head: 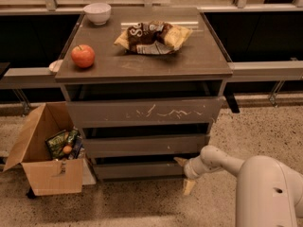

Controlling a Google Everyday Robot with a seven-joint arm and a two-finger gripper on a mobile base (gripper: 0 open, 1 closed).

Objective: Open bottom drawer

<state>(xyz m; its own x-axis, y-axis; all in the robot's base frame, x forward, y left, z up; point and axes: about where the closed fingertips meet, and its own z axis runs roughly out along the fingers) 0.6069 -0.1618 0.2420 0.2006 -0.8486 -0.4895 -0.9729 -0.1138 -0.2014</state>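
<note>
The gripper (184,174) sits low at the right end of the bottom drawer (139,170), just above the floor (142,207). Its two pale fingers (188,187) are spread apart and grasp nothing: one points up toward the drawer front's upper right corner, the other angles down to the floor. Whether the upper tip touches the front cannot be told. The white arm (222,161) runs back to the right into the robot's bulky body (267,193), which fills the lower right corner.

The bottom drawer is the lowest and slimmest of three fronts, with a dark gap above it. The middle drawer (147,145) is over it, and the scratched top drawer (142,111) juts out furthest.

To the left, a cardboard box (45,174) with packets inside stands on the floor right beside the cabinet, close to the drawer's left end. The floor in front of the drawers is bare – the open room lies there and to the right.

On the cabinet top (199,60) lie an apple (83,56), a white bowl (97,13) at the back left corner, and a chip bag (152,36) – all well above the gripper.
</note>
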